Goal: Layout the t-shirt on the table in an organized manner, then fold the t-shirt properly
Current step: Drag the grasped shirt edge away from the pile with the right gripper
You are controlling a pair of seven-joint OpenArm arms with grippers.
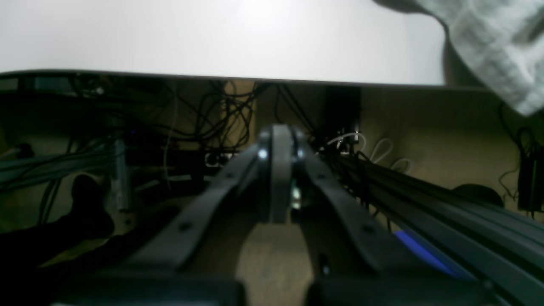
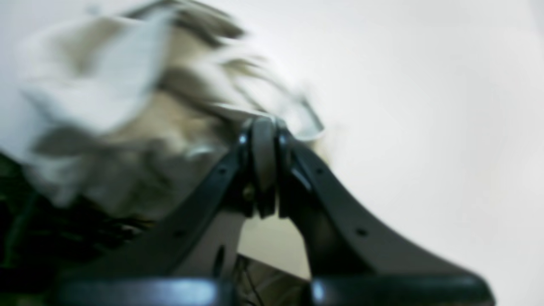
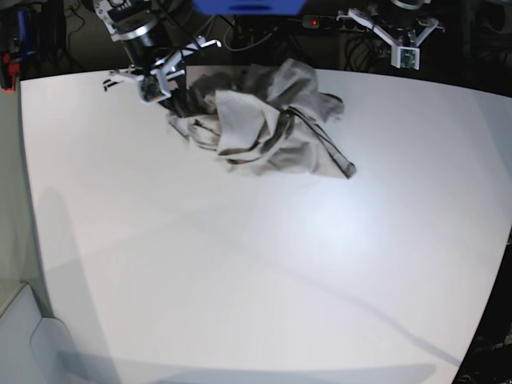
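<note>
The t-shirt [image 3: 268,120] lies crumpled in a beige-grey heap at the far middle of the white table [image 3: 240,264]. At the heap's left edge my right gripper [image 3: 171,102] is shut on the t-shirt. In the blurred right wrist view, a fold and hem of the t-shirt [image 2: 127,97] meet the closed tips of the right gripper [image 2: 263,125]. Beyond the table's far edge my left gripper [image 1: 278,134] is shut with nothing in it. A corner of the t-shirt [image 1: 497,46] hangs over the table's edge [image 1: 212,74] to its upper right.
Past the far edge, cables and a power strip [image 3: 344,20] lie below and behind the table. The left arm [image 3: 400,36] stands beyond the far right part of the edge. Black rails [image 1: 446,212] run under the left gripper.
</note>
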